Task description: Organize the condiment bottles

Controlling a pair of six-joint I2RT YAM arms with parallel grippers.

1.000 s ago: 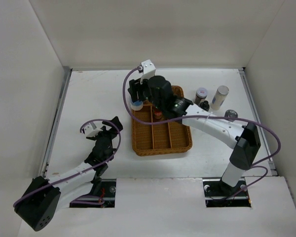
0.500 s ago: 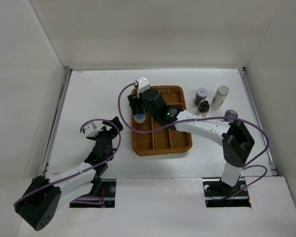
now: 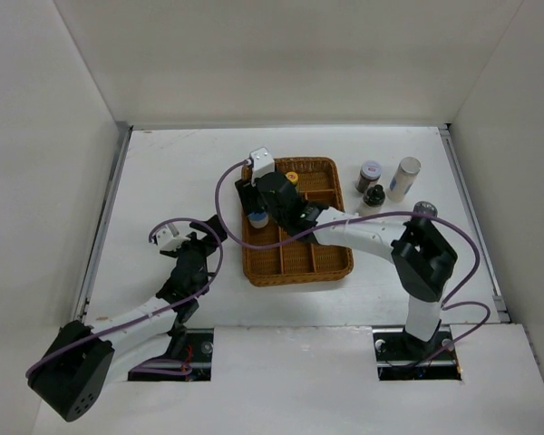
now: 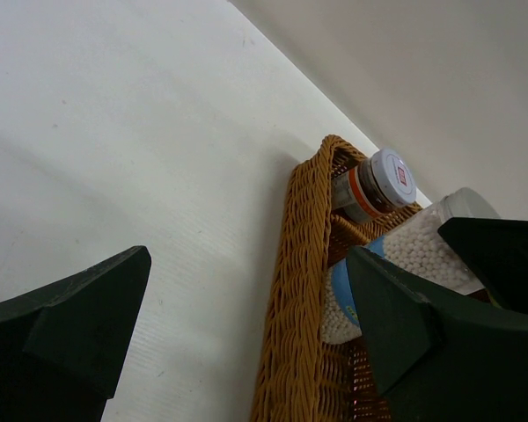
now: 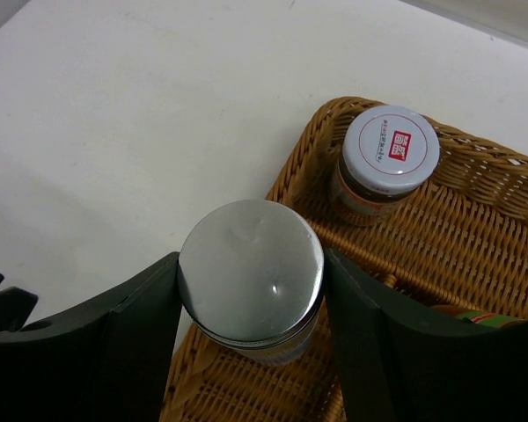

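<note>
Silver-lidded jar [image 5: 251, 255] is clamped in the right tool [image 3: 257, 213] at the left rim of the wicker tray [image 5: 301, 163], so a sloppy release could snag that rim and tip it onto the table [image 5: 114, 105]; left tool [image 3: 207, 237] just sits open.

R tool [image 3: 257, 214] + jar [image 5: 251, 268] now nearer, over tray's [image 3: 295, 279] left lane

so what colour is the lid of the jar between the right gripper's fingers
Shiny silver. The jar lid shows best in the right wrist view.
</note>
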